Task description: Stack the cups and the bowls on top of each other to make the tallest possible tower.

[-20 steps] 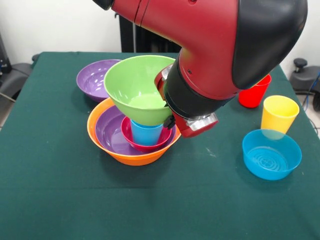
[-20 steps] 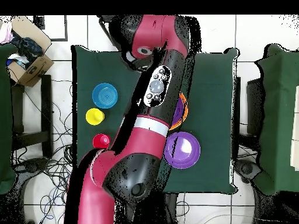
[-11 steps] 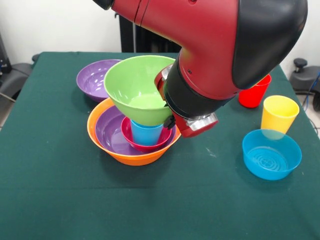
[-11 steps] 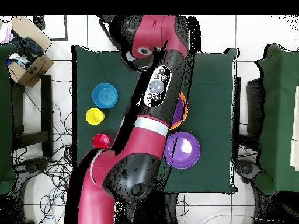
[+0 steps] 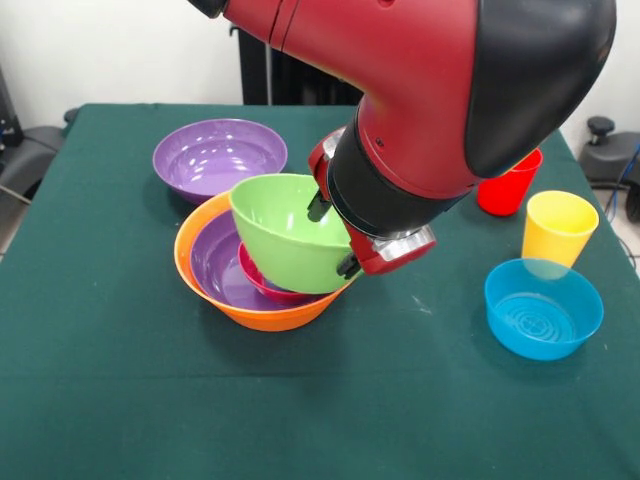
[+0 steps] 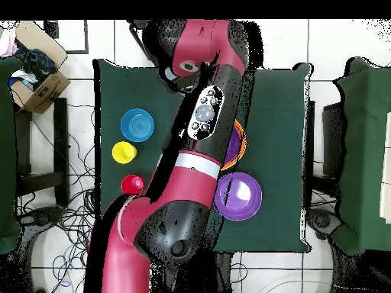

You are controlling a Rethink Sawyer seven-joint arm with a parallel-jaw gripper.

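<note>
From the front, the gripper pinches the lime green bowl's right rim, the bowl tilted on the tower (large orange bowl beneath); open table lies nearer. Overhead, the arm hides the tower; the purple bowl sits beside it.

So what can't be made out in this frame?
- Front view: whether the tool is open or shut; the arm's bulk and the green bowl cover it.
- Front view: the blue cup; the green bowl sits over the tower's middle.
- Overhead view: most of the tower, under the arm; only an orange and purple sliver shows.
- Front view: the red cup's left part, behind the arm.
</note>
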